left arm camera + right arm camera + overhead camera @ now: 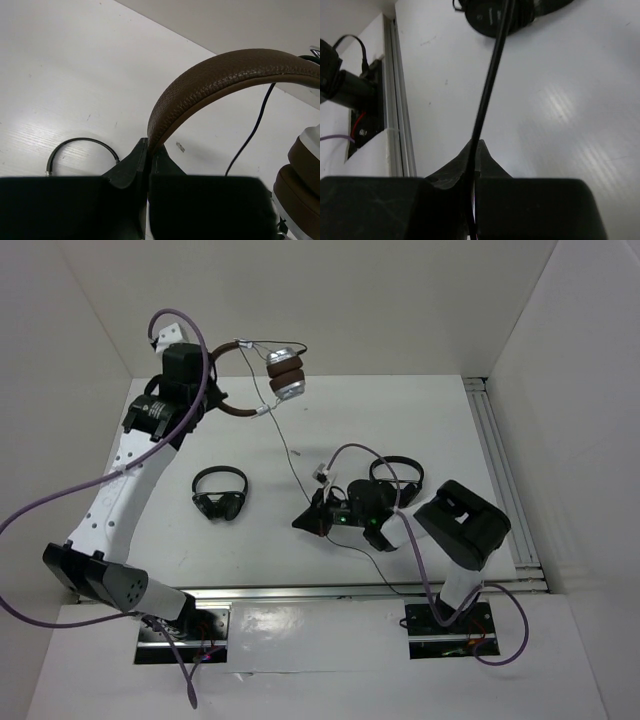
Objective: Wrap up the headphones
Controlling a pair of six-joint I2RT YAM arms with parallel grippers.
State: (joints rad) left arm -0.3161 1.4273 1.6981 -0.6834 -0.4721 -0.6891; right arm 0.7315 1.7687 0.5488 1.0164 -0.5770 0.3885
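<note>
The headphones (285, 375) have a brown headband (225, 70) and silver earcups with brown pads (300, 175). They hang in the air at the back left of the table. My left gripper (212, 390) is shut on the headband, and its jaws (149, 145) clamp the band near its middle. The thin black cable (290, 455) runs from the earcups down and right, past a small white tag, to my right gripper (302, 523). The right gripper (475, 145) is shut on the cable (490, 75), low over the table's middle.
One small all-black headphone (220, 492) lies left of centre; its band shows in the left wrist view (80, 142). Another (397, 475) lies by the right arm and shows in the right wrist view (495, 15). Metal rails line the right edge (500, 470) and the front edge (330, 592).
</note>
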